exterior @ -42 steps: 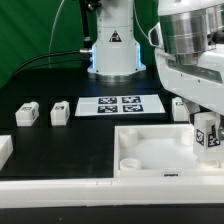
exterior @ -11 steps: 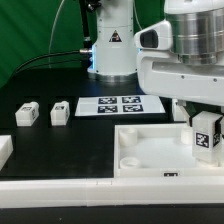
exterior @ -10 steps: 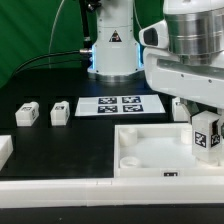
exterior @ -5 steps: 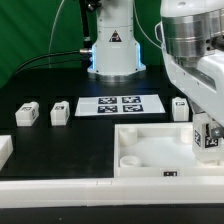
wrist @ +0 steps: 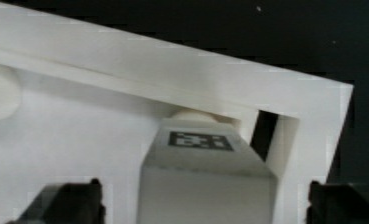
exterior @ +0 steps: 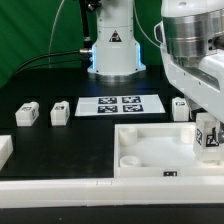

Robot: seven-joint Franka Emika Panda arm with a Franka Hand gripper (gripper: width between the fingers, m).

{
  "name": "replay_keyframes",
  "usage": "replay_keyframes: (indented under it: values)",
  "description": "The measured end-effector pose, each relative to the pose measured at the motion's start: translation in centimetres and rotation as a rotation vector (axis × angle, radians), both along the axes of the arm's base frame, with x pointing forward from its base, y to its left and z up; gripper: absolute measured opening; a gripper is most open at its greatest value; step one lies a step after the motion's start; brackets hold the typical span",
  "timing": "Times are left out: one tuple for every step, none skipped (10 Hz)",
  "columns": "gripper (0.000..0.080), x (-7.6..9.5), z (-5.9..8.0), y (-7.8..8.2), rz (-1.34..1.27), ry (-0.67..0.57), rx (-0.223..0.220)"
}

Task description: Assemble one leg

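A white leg point(exterior: 210, 137) with a black-and-white tag stands upright in the near right corner of the large white tray-like part point(exterior: 150, 131), at the exterior view's right. My gripper point(exterior: 209, 126) is right over it. In the wrist view the leg point(wrist: 202, 165) runs up the middle, tag facing the camera, against the tray's corner wall point(wrist: 199, 70). My gripper point(wrist: 207, 205) straddles it, and the dark fingertips point(wrist: 74, 200) stand apart from the leg with a pale gap on each side. The socket under the leg is hidden.
Two loose legs point(exterior: 27, 114) point(exterior: 60, 113) lie at the exterior view's left, and another one point(exterior: 181, 108) lies behind the tray. The marker board point(exterior: 120, 104) lies mid-table. A white part point(exterior: 4, 150) sits at the left edge. The robot base point(exterior: 112, 50) stands at the back.
The hand has turned about its vertical axis since one second ago. The gripper has opened further in the last half second.
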State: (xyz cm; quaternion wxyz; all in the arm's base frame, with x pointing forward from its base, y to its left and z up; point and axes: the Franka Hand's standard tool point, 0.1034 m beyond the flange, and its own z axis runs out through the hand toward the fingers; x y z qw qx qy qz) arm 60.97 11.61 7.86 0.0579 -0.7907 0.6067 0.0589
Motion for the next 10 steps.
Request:
replay_keyframes:
  values:
    - [0.0633, -0.14, -0.06, 0.0, 0.139, -0.013, -0.001]
    - [0.0645, -0.39, -0.23, 0.1, 0.284, -0.013, -0.004]
    - [0.0645, -0.52, -0.36, -0.03, 0.425, -0.017, -0.002]
    - [0.0648, -0.54, -0.37, -0.37, 0.609, -0.024, -0.007]
    - [0.0648, -0.46, -0.36, -0.57, 0.756, -0.038, -0.007]
    - [0.0648, -0.54, -0.35, -0.76, 0.914, -0.047, -0.007]
    - [0.0648, -0.45, -0.28, -0.79, 1.049, -0.057, -0.008]
    - [0.0648, -0.44, -0.16, -0.57, 1.111, -0.057, -0.004]
    - [0.0648, -0.4, -0.1, -0.52, 1.242, -0.073, 0.004]
    - [0.0648, -0.4, -0.1, -0.52, 1.311, -0.083, 0.011]
